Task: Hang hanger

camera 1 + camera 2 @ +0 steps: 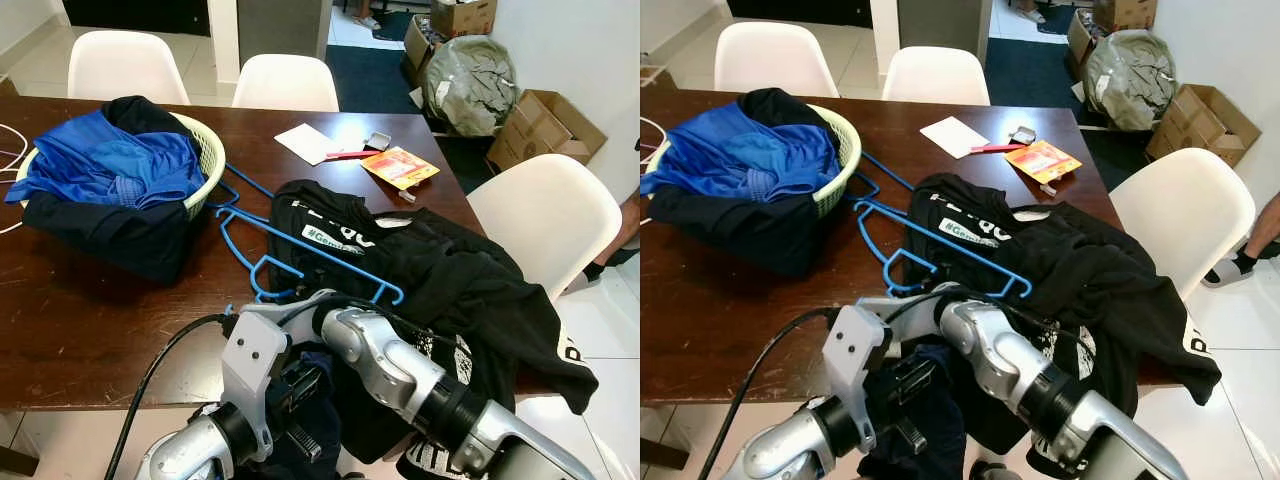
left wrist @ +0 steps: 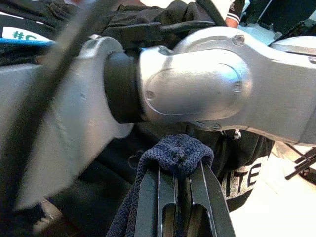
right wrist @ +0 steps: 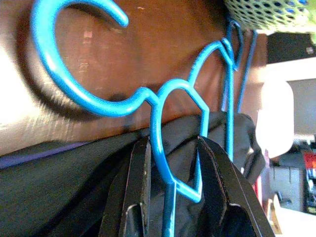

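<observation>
Item: blue hanger [image 1: 300,250] on desk [image 1: 80,320] beside black shirt [image 1: 450,270], right gripper [image 3: 173,163] astride its neck, not clamped; left gripper [image 2: 180,197] pinching navy cloth [image 2: 177,153]; risk: hook snags shirt when lifted.

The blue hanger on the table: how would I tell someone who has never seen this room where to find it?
Start at the dark wooden table and find the green laundry basket heaped with blue clothes. Right beside it, toward the black shirt, lies the blue hanger, partly resting on that shirt. It is a thin, bright blue wire shape there, with a curled hook at its end.
</observation>
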### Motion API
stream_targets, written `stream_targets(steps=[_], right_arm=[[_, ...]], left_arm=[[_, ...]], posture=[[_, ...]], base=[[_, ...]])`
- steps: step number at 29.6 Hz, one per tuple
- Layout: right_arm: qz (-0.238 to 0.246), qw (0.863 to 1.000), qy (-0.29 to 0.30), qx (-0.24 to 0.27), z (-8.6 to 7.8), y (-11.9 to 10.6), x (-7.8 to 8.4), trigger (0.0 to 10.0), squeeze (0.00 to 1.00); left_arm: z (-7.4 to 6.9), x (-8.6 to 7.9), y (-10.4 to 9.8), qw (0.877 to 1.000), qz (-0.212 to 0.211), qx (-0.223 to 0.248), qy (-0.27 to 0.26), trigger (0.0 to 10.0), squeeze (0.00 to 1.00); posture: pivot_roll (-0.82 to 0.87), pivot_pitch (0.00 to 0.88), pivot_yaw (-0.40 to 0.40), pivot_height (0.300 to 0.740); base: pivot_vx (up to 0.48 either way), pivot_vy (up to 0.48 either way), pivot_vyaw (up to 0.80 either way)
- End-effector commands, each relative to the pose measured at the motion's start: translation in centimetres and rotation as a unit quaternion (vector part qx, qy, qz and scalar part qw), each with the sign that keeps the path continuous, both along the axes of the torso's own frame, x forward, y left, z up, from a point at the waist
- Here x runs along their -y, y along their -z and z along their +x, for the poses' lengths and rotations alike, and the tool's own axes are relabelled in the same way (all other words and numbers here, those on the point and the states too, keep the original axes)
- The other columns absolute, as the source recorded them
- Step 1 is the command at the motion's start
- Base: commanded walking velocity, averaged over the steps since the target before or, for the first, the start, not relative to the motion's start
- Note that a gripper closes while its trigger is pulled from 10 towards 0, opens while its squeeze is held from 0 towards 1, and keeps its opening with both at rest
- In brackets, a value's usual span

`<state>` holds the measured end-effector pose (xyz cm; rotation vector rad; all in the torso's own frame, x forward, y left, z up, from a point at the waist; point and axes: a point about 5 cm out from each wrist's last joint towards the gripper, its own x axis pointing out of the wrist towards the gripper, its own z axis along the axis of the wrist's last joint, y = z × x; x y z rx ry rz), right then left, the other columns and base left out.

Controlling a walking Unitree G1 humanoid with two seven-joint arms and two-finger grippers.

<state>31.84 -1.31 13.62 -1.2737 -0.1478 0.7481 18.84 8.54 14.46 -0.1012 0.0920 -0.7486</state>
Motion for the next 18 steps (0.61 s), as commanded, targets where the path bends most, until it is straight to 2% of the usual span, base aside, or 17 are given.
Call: stream_targets(steps=[1, 3, 4, 5, 6, 7, 8, 18], right_arm=[[-0.002, 1.0, 0.014, 0.004, 0.3, 0.2, 0.3, 10.0, 0.0], [-0.007, 1.0, 0.018, 0.003, 0.4, 0.5, 0.3, 10.0, 0.0], [-0.008, 1.0, 0.019, 0.002, 0.4, 0.6, 0.3, 8.1, 0.0], [-0.008, 1.0, 0.019, 0.002, 0.4, 0.6, 0.3, 8.1, 0.0], [-0.009, 1.0, 0.023, 0.007, 0.5, 0.6, 0.4, 0.6, 0.0], [-0.009, 1.0, 0.026, 0.01, 0.5, 0.6, 0.5, 0.6, 0.0], [-0.008, 1.0, 0.027, 0.012, 0.6, 0.7, 0.5, 0.0, 0.0], [0.014, 0.998, 0.045, 0.042, 1.3, 0.0, 0.7, 0.0, 0.0]], left_arm=[[-0.2, 0.5, -0.5, 1.0, -0.012, 0.015, 0.006, 10.0, 0.0], [-0.2, 0.5, -0.5, 1.0, -0.013, 0.015, 0.005, 10.0, 0.0], [-0.2, 0.6, -0.5, 1.0, -0.013, 0.015, 0.005, 10.0, 0.0], [-0.2, 0.6, -0.5, 1.0, -0.013, 0.015, 0.005, 10.0, 0.0], [-0.2, 0.6, -0.5, 1.0, -0.014, 0.015, 0.005, 10.0, 0.0], [-0.2, 0.6, -0.5, 1.0, -0.014, 0.015, 0.005, 10.0, 0.0], [-0.2, 0.6, -0.5, 1.0, -0.015, 0.015, 0.004, 10.0, 0.0], [-0.2, 0.6, -0.6, 1.0, -0.018, 0.016, 0.003, 10.0, 0.0]], posture=[[0.09, 0.13, -0.101, 0.74], [0.09, 0.129, -0.106, 0.74], [0.09, 0.129, -0.106, 0.74], [0.09, 0.129, -0.106, 0.74], [0.09, 0.129, -0.107, 0.74], [0.09, 0.129, -0.107, 0.74], [0.09, 0.129, -0.107, 0.74], [0.09, 0.137, -0.106, 0.74]], base=[[0.0, 0.0, 0.0], [0.0, 0.0, 0.0], [0.0, 0.0, 0.0], [0.0, 0.0, 0.0], [0.0, 0.0, 0.0], [0.0, 0.0, 0.0], [0.0, 0.0, 0.0], [0.0, 0.0, 0.0]])
